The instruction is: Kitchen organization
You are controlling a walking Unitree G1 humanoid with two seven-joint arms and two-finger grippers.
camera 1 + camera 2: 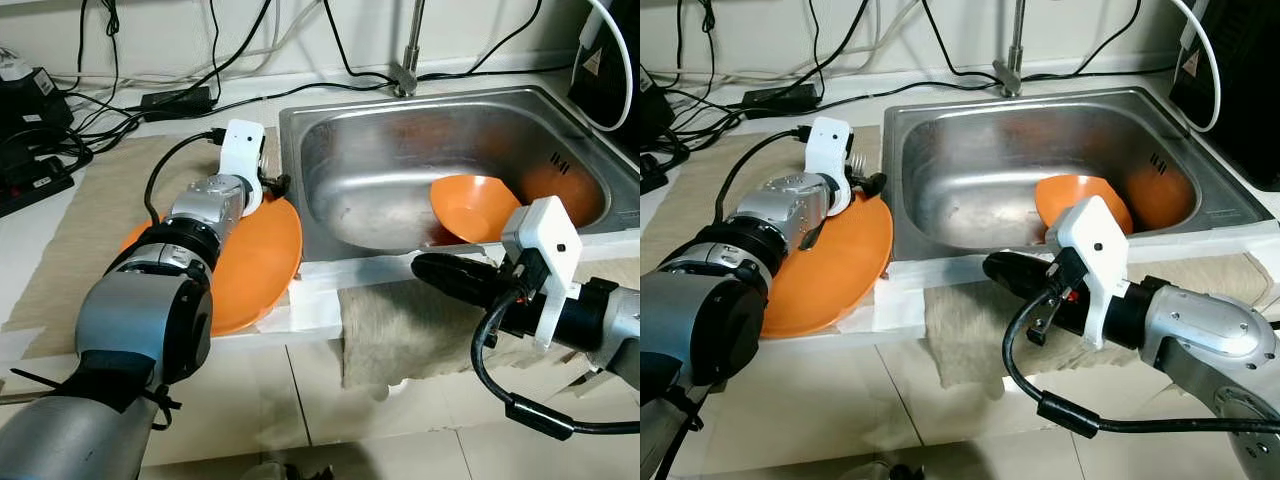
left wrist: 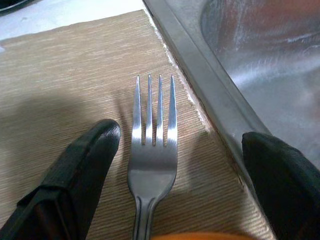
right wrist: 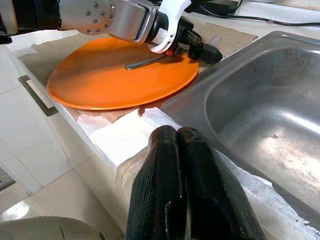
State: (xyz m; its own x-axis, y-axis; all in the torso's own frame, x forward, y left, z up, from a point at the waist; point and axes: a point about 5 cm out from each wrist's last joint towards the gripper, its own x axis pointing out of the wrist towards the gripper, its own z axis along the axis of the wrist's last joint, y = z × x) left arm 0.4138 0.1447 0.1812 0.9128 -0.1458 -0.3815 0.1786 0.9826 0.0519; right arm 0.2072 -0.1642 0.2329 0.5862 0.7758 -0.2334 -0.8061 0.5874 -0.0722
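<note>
Lying handle on the orange plate [image 1: 255, 260], the fork [image 2: 152, 150] points tines away between the wide-spread left hand [image 2: 175, 165].

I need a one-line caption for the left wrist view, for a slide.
Open left gripper straddling a fork jutting out over the beige mat beside the sink.

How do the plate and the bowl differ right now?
The orange plate lies flat on the counter mat left of the sink, carrying a fork; the orange bowl sits tilted inside the sink, with nothing visible in it. The plate is wide and shallow, the bowl smaller and deeper.
</note>
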